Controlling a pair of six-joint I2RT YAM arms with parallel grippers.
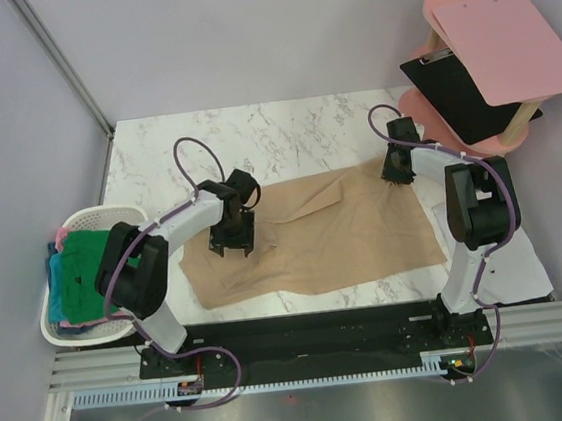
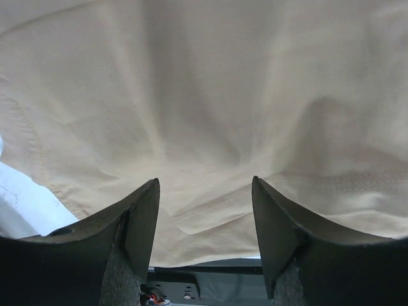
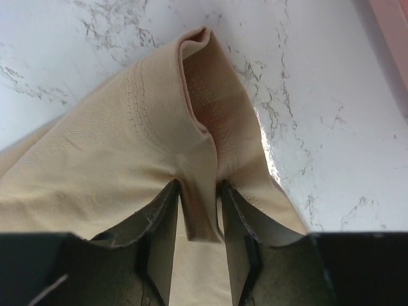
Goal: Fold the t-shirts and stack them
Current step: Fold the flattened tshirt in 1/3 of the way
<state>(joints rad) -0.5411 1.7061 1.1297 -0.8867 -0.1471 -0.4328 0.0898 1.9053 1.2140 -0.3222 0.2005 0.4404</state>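
The tan t-shirt (image 1: 313, 232) lies spread on the table (image 1: 253, 133), a ridge of its far right corner lying between the closing jaws of the right gripper (image 3: 199, 188), while the left gripper (image 2: 204, 182) gapes empty above its left part, hiding the cloth beneath

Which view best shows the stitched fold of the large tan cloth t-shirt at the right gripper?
Right wrist: the stitched fold of the tan cloth t-shirt fills the frame, not yet pinched between the right gripper's open fingers. Top external shows the whole shirt small, that corner hidden by the gripper. Left wrist shows only cloth elsewhere.
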